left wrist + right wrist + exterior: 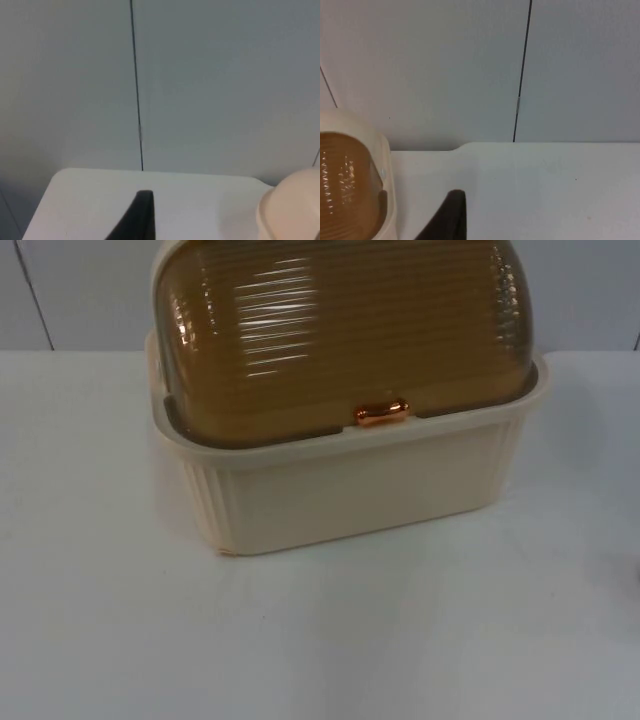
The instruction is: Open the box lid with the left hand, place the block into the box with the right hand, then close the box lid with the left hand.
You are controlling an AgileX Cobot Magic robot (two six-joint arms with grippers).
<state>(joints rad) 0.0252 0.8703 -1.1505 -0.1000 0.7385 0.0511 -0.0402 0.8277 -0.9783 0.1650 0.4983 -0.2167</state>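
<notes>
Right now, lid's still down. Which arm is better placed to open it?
Left, probably. The lid is shut on the box, its copper handle at the front. The left pincer hovers beside the box's left end; the right pincer waits at the other end.

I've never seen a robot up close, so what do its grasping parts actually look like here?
Little can be seen of them. By the left end effector, one matte black fingertip tapers to a blunt, squared end over the white table. The right end effector has a similar dark fingertip, rounded at its end. No markings can be seen on either.
</notes>
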